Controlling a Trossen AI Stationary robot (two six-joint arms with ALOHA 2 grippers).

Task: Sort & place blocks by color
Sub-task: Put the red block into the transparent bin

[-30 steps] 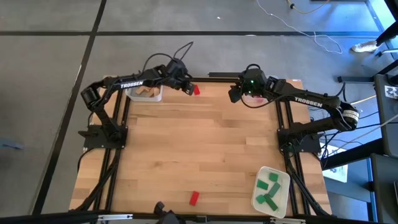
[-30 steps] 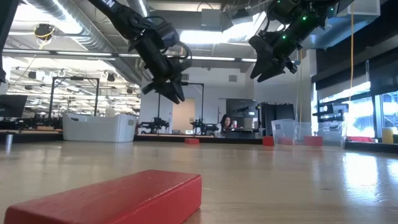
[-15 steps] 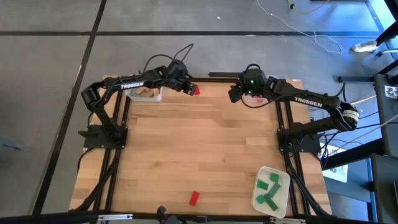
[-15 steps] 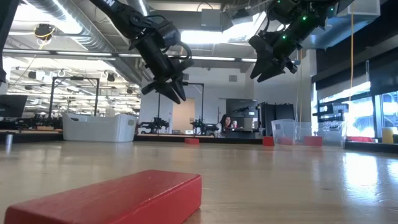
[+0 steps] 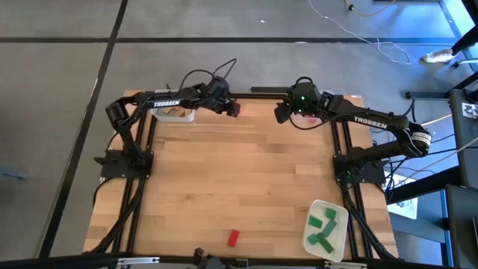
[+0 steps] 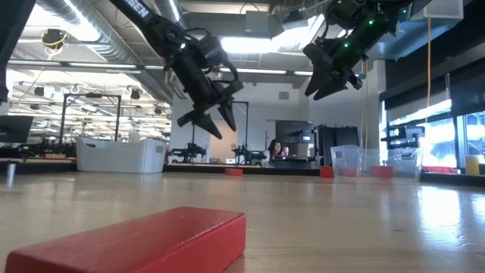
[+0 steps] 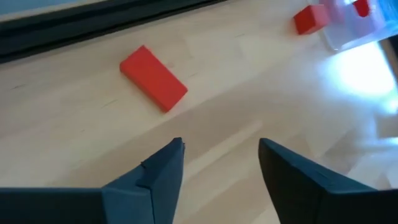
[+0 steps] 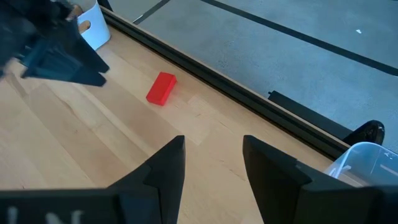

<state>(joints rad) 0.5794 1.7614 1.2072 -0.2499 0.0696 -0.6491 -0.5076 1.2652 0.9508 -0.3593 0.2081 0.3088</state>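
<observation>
Left pincer (image 6: 214, 121) has spread its fingers and shifted over toward the red block (image 5: 234, 109) at the far edge of the worktop (image 5: 239, 172); nothing between the fingers, block lies flat just ahead of them in the left wrist view (image 7: 153, 78). Right pincer (image 6: 327, 85) hangs raised near the far right corner, fingers apart, empty. Second red block (image 5: 232, 237) sits at the near edge, green blocks (image 5: 323, 226) in the white tray (image 5: 311, 245), tan ones in the white bin (image 5: 176, 113). For the pick I'd line the fingers across the block's short side, then come straight down. Dark rail (image 7: 93, 28) runs close behind the block, so little room there; mid-worktop is open for the carry
</observation>
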